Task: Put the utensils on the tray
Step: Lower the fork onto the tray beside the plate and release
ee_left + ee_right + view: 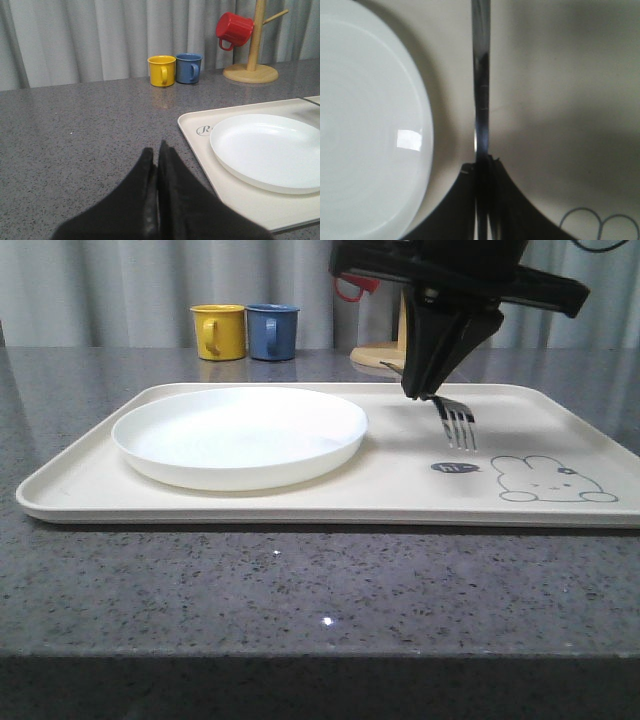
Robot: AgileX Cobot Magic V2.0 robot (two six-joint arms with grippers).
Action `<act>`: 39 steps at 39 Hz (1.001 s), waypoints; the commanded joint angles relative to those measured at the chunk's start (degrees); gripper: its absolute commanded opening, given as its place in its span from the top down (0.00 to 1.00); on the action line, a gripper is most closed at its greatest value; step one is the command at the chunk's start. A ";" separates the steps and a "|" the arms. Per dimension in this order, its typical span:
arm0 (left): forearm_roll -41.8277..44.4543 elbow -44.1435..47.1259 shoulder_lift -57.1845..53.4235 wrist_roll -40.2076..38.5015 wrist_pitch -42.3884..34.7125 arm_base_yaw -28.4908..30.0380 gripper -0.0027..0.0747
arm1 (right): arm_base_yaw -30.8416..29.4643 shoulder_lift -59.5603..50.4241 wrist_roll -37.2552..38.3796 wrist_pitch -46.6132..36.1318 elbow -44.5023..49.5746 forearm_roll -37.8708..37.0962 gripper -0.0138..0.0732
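The fork [457, 420] is held over the cream tray [300, 502] by the right gripper [428, 390], whose fingers are clamped on the handle. The tines point toward the near edge and appear to touch, or nearly touch, the tray surface just behind the "hi" bubble [455, 468] and the rabbit drawing [552, 481]; contact cannot be confirmed from the front view. In the right wrist view the fork handle [481, 90] is seen running straight out from the pinched fingers [470, 200], beside the white plate [365, 130] but clear of its rim.

The left gripper [158, 155] is seen in its wrist view with fingers pressed together on nothing, over bare grey tabletop [90, 130] just off the tray's left end.

Progress, as judged: the first utensil is over its place but not yet released. No other utensil is seen on the tray, so most of the task is taken to remain.

Noted behind: yellow mug [219, 331], blue mug [272, 331], a red mug [234, 29] hung on a wooden mug tree [252, 60].
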 commanded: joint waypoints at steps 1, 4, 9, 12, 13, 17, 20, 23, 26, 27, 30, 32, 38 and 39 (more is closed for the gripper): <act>-0.52 -1.49 0.54 -0.60 -4.47 0.04 0.99 | -0.11 -0.78 3.21 -2.18 -2.40 -2.32 0.91; -0.52 -1.49 0.54 -0.60 -4.47 0.04 0.99 | -0.11 0.55 4.53 -2.29 -2.40 -3.56 0.91; -0.52 -1.49 0.54 -0.60 -4.47 0.04 0.99 | -0.11 1.55 7.12 -2.64 -2.40 -5.74 0.91; -0.52 -1.49 0.54 -0.60 -4.47 0.04 0.99 | -0.11 1.55 7.44 -3.28 -2.40 -5.73 0.91; -0.52 -1.49 0.54 -0.60 -4.47 0.04 0.99 | -0.11 1.55 7.44 -3.58 -2.40 -5.44 0.91; -0.52 -1.49 0.54 -0.60 -4.47 0.04 0.99 | -0.11 1.55 7.44 -3.99 -2.40 -4.18 0.91; -0.52 -1.49 0.54 -0.60 -4.47 0.04 0.99 | -0.11 1.58 7.44 -3.99 -2.40 -3.94 0.91; -0.52 -1.49 0.54 -0.60 -4.47 0.04 0.99 | -0.11 1.58 7.44 -3.99 -2.40 -3.95 0.91; -0.52 -1.49 0.54 -0.60 -4.47 0.04 0.99 | -0.11 1.58 7.44 -3.99 -2.40 -3.95 0.87; -0.52 -1.49 0.54 -0.60 -4.47 0.04 0.99 | -0.11 1.58 7.44 -3.99 -2.40 -3.95 0.85; -0.52 -1.49 0.54 -0.60 -4.47 0.04 0.99 | -0.11 1.58 7.44 -3.99 -2.40 -3.86 0.77; -0.52 -1.49 0.54 -0.60 -4.47 0.04 0.99 | -0.11 1.58 7.44 -3.99 -2.40 -3.56 0.70; -0.52 -1.49 0.54 -0.60 -4.47 0.04 0.99 | -0.11 1.52 7.44 -3.64 -2.40 -3.02 0.53; -0.52 -1.49 0.54 -0.60 -4.47 0.04 0.99 | -0.11 1.47 7.44 -3.51 -2.40 -3.02 0.49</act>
